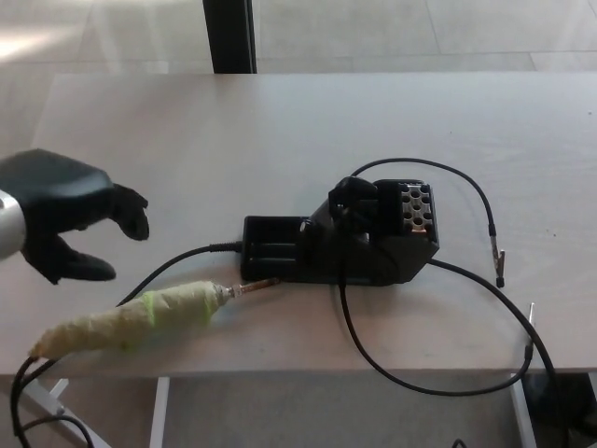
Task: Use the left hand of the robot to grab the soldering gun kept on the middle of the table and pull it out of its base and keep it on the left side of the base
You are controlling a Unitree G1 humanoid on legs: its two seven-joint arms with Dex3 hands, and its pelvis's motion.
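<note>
Wrist and arm of the left hand (63,210) are cut off at the picture's left edge; the hand itself hovers above the table (280,121) with thumb and fingers spread, holding nothing. The right hand does not show. The soldering gun (140,319), its handle wrapped in pale green, lies flat near the table's front edge, left of the base (345,243), its metal tip pointing at the base's near left corner; whether tip and base touch is hard to tell. Its rear end reaches the table edge. A black cable (420,373) loops off the front edge. The far half of the table is bare.
</note>
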